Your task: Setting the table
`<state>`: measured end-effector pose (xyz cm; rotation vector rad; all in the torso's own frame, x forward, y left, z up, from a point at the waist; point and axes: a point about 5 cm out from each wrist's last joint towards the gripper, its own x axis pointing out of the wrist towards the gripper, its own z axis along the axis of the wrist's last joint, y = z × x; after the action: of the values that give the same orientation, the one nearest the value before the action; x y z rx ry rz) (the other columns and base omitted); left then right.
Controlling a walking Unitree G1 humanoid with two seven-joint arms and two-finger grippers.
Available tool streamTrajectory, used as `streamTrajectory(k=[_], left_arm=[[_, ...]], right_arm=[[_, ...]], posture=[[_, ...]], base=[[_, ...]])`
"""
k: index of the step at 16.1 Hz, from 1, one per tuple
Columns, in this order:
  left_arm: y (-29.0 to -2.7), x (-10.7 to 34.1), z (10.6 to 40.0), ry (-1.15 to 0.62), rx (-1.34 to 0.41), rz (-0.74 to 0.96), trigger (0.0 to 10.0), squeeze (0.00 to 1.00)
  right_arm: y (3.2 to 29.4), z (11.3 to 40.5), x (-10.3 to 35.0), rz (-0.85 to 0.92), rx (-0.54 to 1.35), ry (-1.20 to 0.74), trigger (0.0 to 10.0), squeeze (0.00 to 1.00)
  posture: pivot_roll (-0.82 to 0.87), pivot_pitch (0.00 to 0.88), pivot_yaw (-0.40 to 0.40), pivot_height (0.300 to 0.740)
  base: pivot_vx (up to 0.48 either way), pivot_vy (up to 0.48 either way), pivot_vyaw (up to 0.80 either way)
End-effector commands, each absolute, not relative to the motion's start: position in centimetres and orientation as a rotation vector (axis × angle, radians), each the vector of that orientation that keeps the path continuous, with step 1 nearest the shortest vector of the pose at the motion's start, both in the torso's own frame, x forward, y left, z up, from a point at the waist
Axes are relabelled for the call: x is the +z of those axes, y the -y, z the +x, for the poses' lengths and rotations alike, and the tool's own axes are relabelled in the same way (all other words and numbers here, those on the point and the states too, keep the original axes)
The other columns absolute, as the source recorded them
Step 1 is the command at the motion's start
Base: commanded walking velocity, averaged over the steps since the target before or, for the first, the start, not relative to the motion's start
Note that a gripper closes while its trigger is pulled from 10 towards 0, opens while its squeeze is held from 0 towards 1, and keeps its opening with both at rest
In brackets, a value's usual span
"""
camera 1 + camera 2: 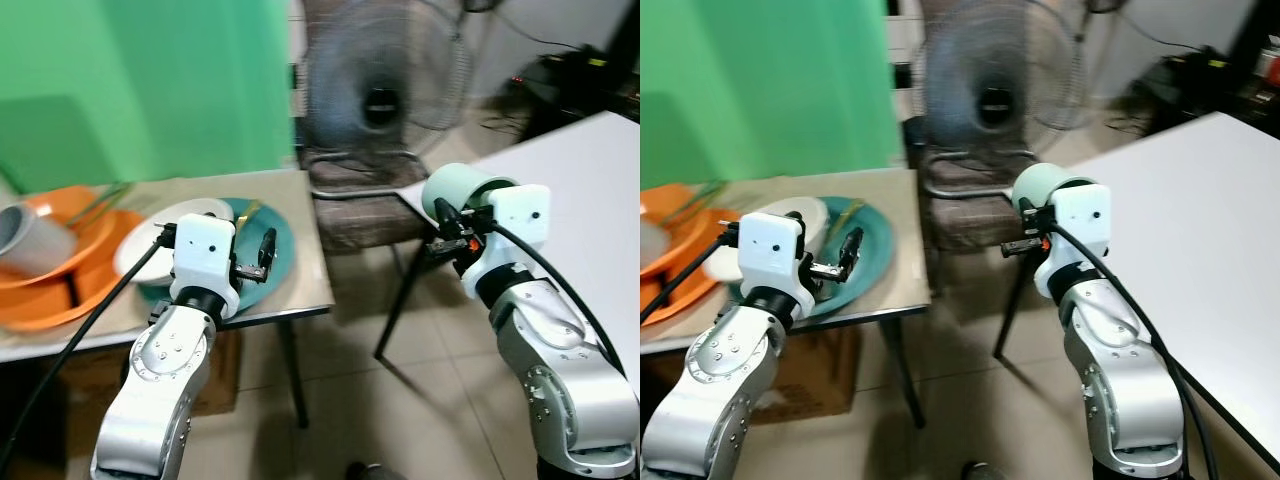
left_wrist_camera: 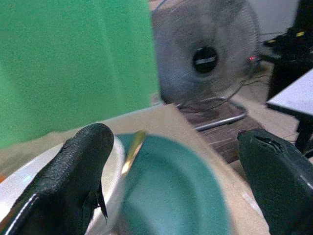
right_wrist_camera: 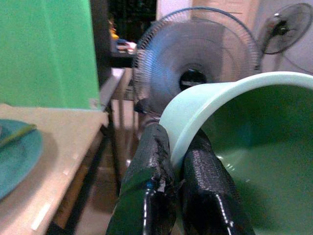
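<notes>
The mint-green cup (image 1: pixel 460 190) is held in the air by the right gripper (image 3: pixel 178 161), between the small beige table (image 1: pixel 300 200) and the white table (image 1: pixel 590 170), above the tiled floor (image 1: pixel 400 400). It lies tilted on its side, and the two black fingers (image 3: pixel 151 176) are clenched on its rim, one inside and one outside the wall. The cup touches neither table.

The left gripper (image 1: pixel 262 255) hovers over the near right part of the beige table, above the teal plate (image 1: pixel 275 240). Its fingers (image 2: pixel 73 176) are spread wide apart and grasp nothing. The teal plate lies near the table's right edge. A white bowl (image 1: pixel 150 235) overlaps its left side, and a thin gold utensil (image 2: pixel 133 149) rests across the two where they meet; what kind of utensil it is cannot be made out.

Toward the table's left edge sit orange plates (image 1: pixel 60 290), stacked one on another, with a grey cup (image 1: pixel 25 240) lying on its side on them and something thin and green (image 1: pixel 100 205) at their far rim.

Behind the gap between the tables stands a chair (image 1: pixel 360 215) with a brown seat, and a large fan (image 1: pixel 385 95) sits on it. A green screen (image 1: pixel 140 80) rises behind the beige table. A cardboard box (image 1: pixel 215 375) shows under the table's near edge.
</notes>
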<state>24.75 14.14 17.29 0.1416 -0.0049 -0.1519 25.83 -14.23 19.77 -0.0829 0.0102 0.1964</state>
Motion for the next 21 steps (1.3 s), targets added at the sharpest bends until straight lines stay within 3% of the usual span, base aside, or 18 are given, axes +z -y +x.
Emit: streamTrajectory(k=[1, 3, 5, 8, 10, 13, 17, 18, 21], left_arm=[[-14.4, 17.5, 24.5, 0.012, -0.159, 0.137, 10.0, 0.00], [-14.4, 17.4, 24.4, 0.001, -0.175, 0.132, 10.0, 0.00], [-14.8, 18.0, 24.7, 0.040, -0.119, 0.212, 10.0, 0.00], [-15.3, 17.8, 24.8, 0.022, -0.104, 0.104, 10.0, 0.00], [-15.3, 17.8, 24.8, 0.015, -0.109, 0.133, 10.0, 0.00], [-15.4, 17.8, 25.0, 0.017, -0.085, 0.165, 10.0, 0.00], [-15.1, 17.6, 25.1, -0.002, -0.100, 0.145, 10.0, 0.00], [-15.1, 17.7, 25.2, 0.009, -0.092, 0.183, 10.0, 0.00], [-14.9, 17.6, 25.5, -0.009, -0.098, 0.093, 10.0, 0.00]], right_arm=[[14.0, 25.7, 20.0, -0.114, 0.194, 0.012, 10.0, 0.00], [13.8, 25.5, 19.8, -0.090, 0.207, 0.003, 10.0, 0.00], [13.7, 25.4, 19.6, -0.081, 0.215, -0.007, 10.0, 0.00], [13.6, 25.6, 19.5, -0.087, 0.208, -0.011, 10.0, 0.00], [13.6, 25.6, 19.5, -0.085, 0.209, -0.015, 10.0, 0.00], [13.7, 25.7, 19.4, -0.086, 0.206, -0.020, 10.0, 0.00], [13.9, 25.9, 19.4, -0.089, 0.190, -0.025, 10.0, 0.00], [13.9, 25.9, 19.4, -0.089, 0.185, -0.028, 10.0, 0.00], [14.0, 26.1, 19.4, -0.094, 0.171, -0.030, 10.0, 0.00]], posture=[[-0.10, 0.000, 0.026, 0.740], [-0.09, 0.000, 0.028, 0.740], [-0.09, 0.000, 0.022, 0.740], [-0.09, 0.000, 0.018, 0.740], [-0.09, 0.000, 0.017, 0.740], [-0.09, 0.000, 0.013, 0.740], [-0.09, 0.000, 0.013, 0.740], [-0.10, 0.000, 0.019, 0.740], [-0.10, 0.000, 0.021, 0.740]], base=[[0.000, 0.000, -0.77], [0.000, 0.480, -0.77], [0.000, -0.240, -0.78], [0.000, 0.000, -0.78], [0.000, 0.480, -0.79], [0.000, -0.480, -0.79], [0.000, 0.461, -0.79], [0.000, -0.480, -0.79], [0.000, 0.000, -0.79]])
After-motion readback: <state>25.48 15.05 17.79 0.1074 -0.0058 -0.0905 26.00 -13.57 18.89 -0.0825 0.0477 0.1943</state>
